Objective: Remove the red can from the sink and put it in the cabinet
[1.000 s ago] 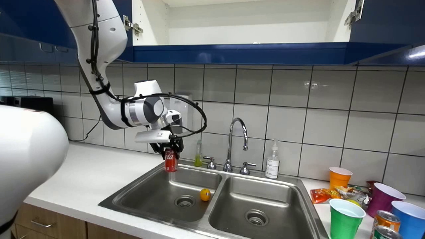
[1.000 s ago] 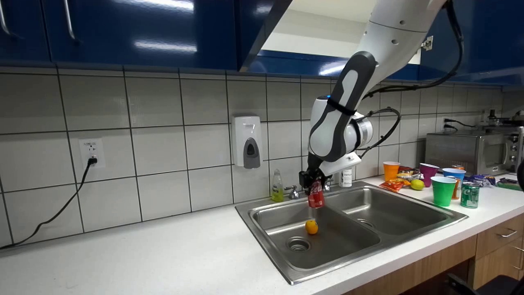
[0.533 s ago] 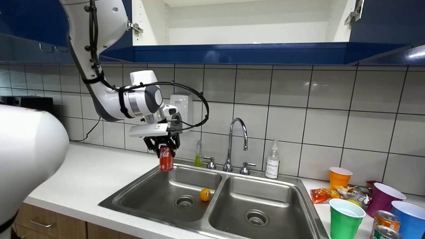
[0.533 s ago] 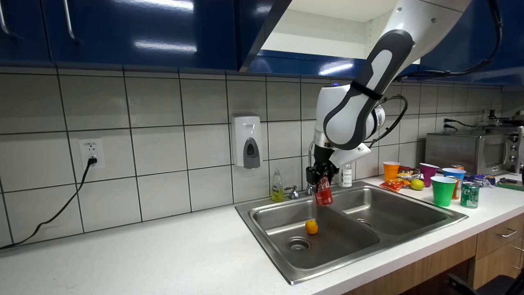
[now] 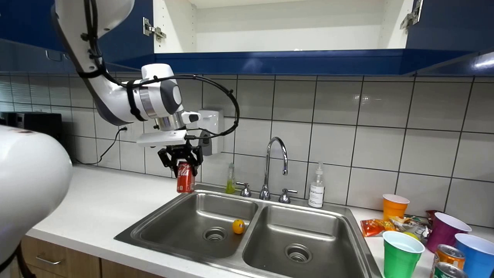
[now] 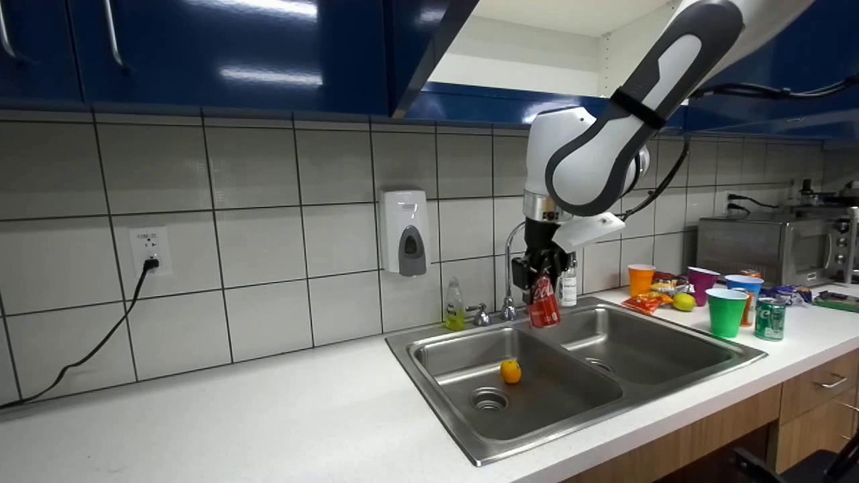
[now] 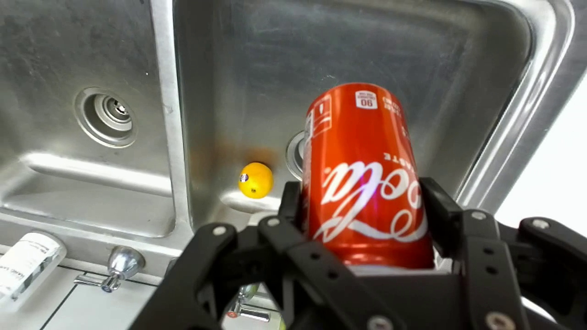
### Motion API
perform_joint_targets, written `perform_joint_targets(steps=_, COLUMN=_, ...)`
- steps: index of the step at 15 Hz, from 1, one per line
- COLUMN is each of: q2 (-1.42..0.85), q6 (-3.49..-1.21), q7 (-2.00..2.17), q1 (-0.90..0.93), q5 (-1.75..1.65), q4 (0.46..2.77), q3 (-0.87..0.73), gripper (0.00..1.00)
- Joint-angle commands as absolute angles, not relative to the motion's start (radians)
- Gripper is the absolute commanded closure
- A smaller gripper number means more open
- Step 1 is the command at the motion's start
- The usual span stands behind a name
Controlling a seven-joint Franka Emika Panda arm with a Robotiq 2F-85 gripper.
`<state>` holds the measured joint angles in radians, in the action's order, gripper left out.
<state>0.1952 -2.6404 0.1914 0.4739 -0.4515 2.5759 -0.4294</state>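
Raised since the earlier frame, the gripper (image 5: 185,166) clamped the red can (image 7: 364,174) in its jaws above the sink (image 5: 252,227), transfer apparently in hand, next requiring elevation to the cabinet (image 5: 281,62).

The red can (image 7: 362,151) carries looping white script; the claw (image 7: 361,206) is black, the sink (image 7: 169,119) silver-grey. At the can's nine o'clock in the wrist view, the fruit (image 7: 257,180) is yellow-orange. In an exterior view, at twelve o'clock, the cabinet (image 5: 285,62) is blue-trimmed, white inside; dark lines grid the grey-white tiles (image 5: 334,143).
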Motion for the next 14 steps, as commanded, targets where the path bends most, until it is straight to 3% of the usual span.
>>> perform_joint_targets(steps=1, q2=0.293, q6=-2.584, q7=0.149, q1=0.252, q5=-0.371, q4=2.614, q3=-0.193, gripper=0.6)
perform_joint_targets(steps=6, q2=0.34, q6=-2.562, q7=0.137, q1=0.11, q5=-0.311, q4=2.608, q3=-0.056, gripper=0.6)
perform_joint_targets(steps=14, q2=0.394, q6=-2.534, q7=0.121, q1=0.019, q5=-0.301, q4=2.564, q3=-0.006, gripper=0.6)
